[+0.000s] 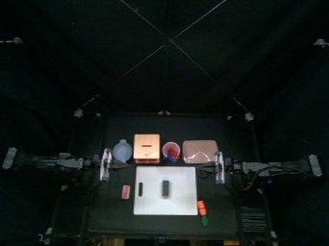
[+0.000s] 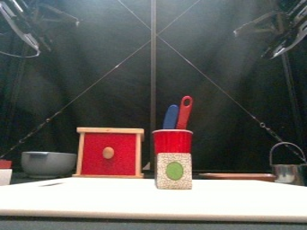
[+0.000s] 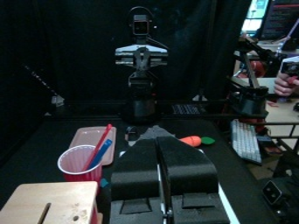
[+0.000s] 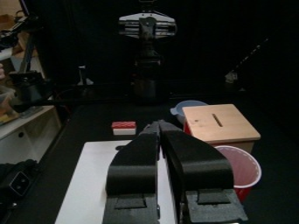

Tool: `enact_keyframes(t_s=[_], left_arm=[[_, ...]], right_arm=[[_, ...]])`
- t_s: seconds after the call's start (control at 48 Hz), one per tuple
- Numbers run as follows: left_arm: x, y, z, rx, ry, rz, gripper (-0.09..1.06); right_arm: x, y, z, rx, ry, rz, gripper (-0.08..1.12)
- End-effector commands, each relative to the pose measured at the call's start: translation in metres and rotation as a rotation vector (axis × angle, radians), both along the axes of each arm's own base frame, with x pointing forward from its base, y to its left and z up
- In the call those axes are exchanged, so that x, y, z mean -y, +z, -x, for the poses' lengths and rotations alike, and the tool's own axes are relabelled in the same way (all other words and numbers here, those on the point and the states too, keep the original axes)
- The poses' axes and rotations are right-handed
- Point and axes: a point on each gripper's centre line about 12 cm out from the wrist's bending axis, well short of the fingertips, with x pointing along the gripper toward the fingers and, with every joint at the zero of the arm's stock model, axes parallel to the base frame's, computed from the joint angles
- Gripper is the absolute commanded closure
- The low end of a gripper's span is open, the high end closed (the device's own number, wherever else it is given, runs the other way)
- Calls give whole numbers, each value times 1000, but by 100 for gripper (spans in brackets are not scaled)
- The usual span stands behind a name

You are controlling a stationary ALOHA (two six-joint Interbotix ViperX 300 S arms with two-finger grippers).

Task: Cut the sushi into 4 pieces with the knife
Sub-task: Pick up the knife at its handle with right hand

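nearest the front edge of the bench (image 1: 110,219), toward the right, i see a small orange toy (image 1: 202,204) and a green one (image 1: 205,217). just left of them lies the white board (image 1: 184,192), and the sushi roll (image 1: 167,185) rests on its middle with neither hand touching it. a small pink-and-red toy (image 1: 126,191) lies just left of the board. both hands hang about level with the board's back edge: the left hand (image 3: 163,142) off its left side and the right hand (image 4: 160,127) off its right, each with jaws pressed together on nothing. farther back runs a row: grey-blue bowl (image 1: 122,152), wooden box (image 1: 148,150), red cup (image 1: 171,151) holding the blue knife (image 2: 171,116) and red knife (image 2: 185,108), then the pink tray (image 1: 198,151).
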Motion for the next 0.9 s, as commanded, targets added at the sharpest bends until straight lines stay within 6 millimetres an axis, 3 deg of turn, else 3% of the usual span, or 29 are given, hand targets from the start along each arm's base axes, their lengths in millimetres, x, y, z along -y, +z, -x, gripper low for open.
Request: enact_keyframes(t_s=[0.021,0.25,0.458,0.75,0.896], left_arm=[[-1,6,-8,35,5,3,104],[-1,7,-27,55,6,4,96],[-2,0,-53,-8,11,0,95],[-6,2,-60,-14,26,-2,95],[-8,-1,-60,-18,32,-5,95]], right_arm=[[2,11,-7,16,-11,-29,107],[27,27,-45,-64,-119,-168,87],[38,43,-99,-342,-131,-166,59],[61,32,-133,-716,-177,-108,8],[69,26,-146,-848,-192,-55,3]])
